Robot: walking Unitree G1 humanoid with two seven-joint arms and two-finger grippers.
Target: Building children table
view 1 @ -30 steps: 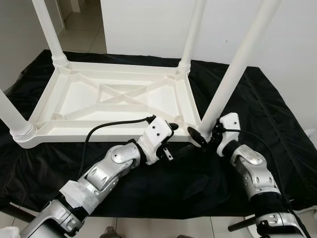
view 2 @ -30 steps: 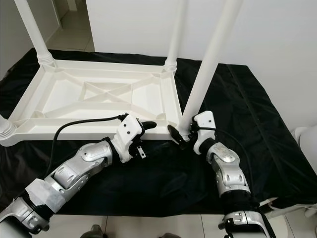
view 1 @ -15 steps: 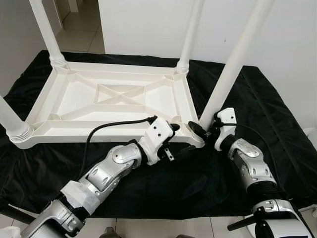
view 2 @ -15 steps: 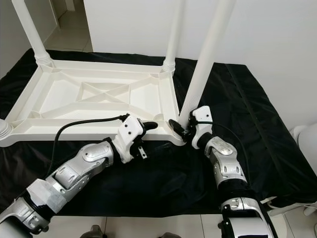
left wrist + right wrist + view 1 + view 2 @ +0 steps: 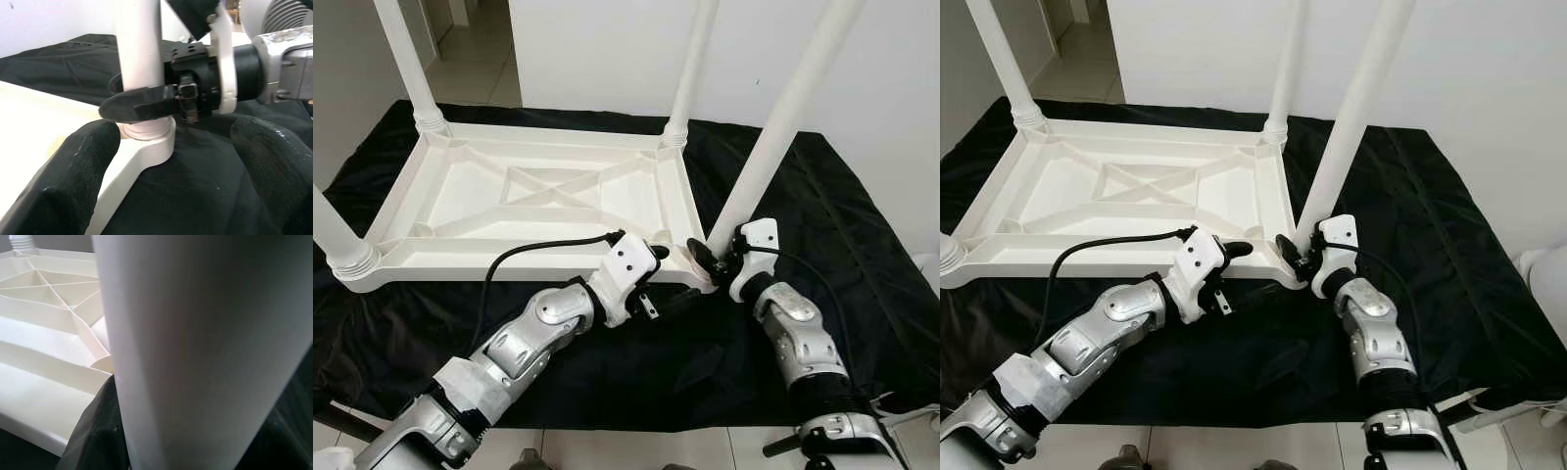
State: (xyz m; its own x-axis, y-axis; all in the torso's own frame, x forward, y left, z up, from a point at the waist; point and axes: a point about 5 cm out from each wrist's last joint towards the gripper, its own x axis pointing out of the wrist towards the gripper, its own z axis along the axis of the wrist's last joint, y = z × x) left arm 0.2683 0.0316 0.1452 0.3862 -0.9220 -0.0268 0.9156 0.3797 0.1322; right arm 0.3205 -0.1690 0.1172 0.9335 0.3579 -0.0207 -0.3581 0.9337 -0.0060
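While the right gripper [image 5: 713, 262] clamps its jaws low on the stiff, light-looking, slippery leg [image 5: 773, 137] at the upturned tabletop's [image 5: 548, 191] near corner, the left gripper [image 5: 651, 279] waits beside it, jaws apart.

No readable text, labels, brands, numbers or signs are showing in any view.
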